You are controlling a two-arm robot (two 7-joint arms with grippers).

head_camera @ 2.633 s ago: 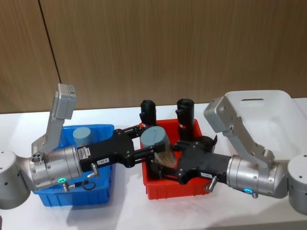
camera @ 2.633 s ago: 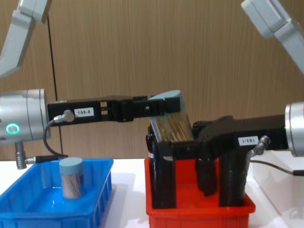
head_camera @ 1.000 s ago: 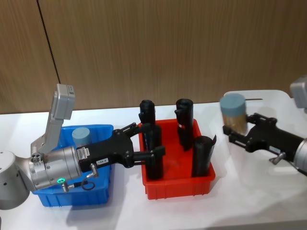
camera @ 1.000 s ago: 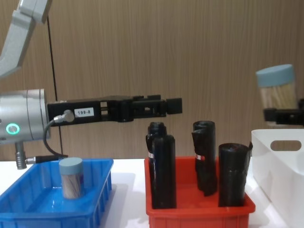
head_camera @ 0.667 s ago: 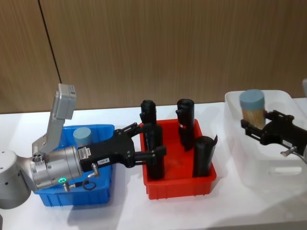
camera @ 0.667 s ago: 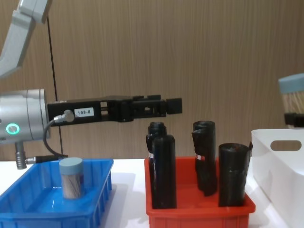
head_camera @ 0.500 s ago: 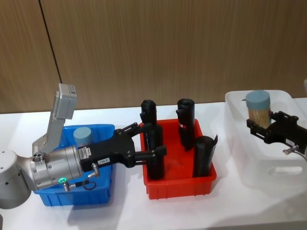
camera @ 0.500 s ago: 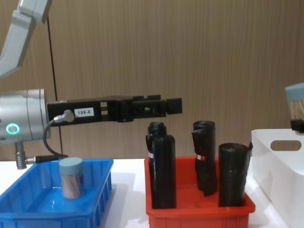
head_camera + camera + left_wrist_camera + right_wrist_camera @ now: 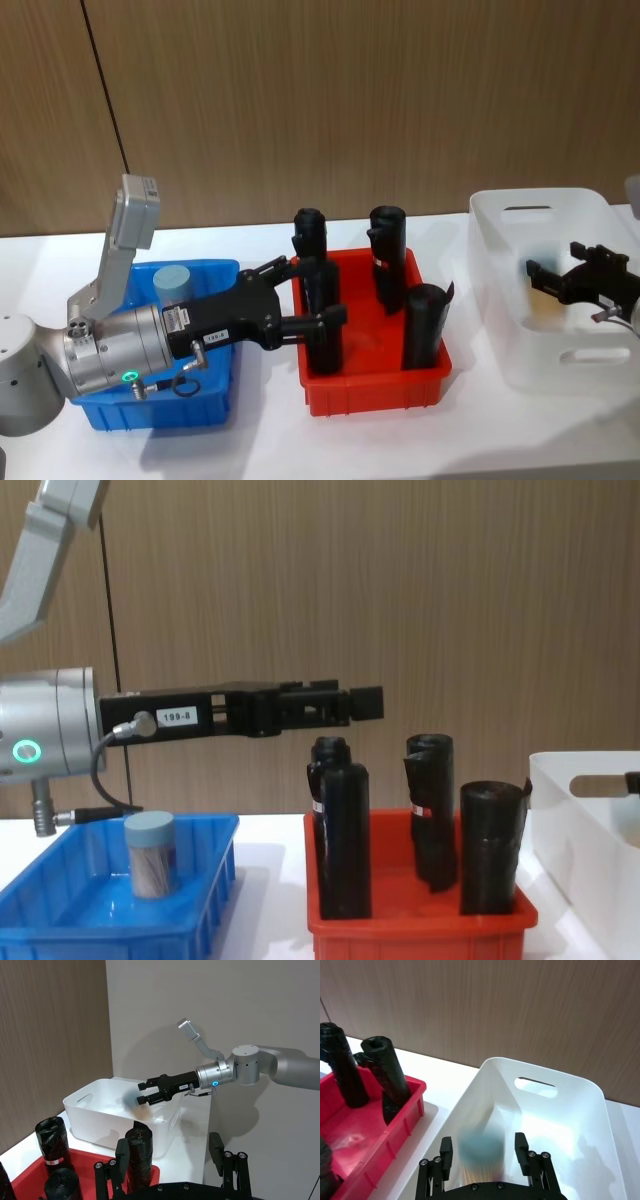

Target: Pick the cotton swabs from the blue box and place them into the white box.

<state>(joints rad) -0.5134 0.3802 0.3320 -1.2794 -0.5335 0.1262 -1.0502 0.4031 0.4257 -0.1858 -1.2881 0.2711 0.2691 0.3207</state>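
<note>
One tub of cotton swabs [image 9: 172, 283] with a pale blue lid stands in the blue box [image 9: 150, 415], also seen from the chest as the tub [image 9: 150, 853] in the blue box [image 9: 60, 920]. A second tub [image 9: 480, 1147] shows blurred inside the white box [image 9: 545, 1067], just below my right gripper [image 9: 482, 1144], which is open and holds nothing. In the head view the right gripper [image 9: 537, 279] hovers over the white box [image 9: 540, 195]. My left gripper [image 9: 305, 292] hangs open and empty over the left side of the red bin.
The red bin [image 9: 370, 395] sits between the two boxes and holds several tall black rolls [image 9: 315, 235]. A wooden wall stands close behind the table. My left arm [image 9: 180, 718] stretches level above the blue box.
My right gripper took the tub from the left gripper over the red bin, carried it right over the white box, lowered and opened. The tub has dropped in. The left arm stayed put.
</note>
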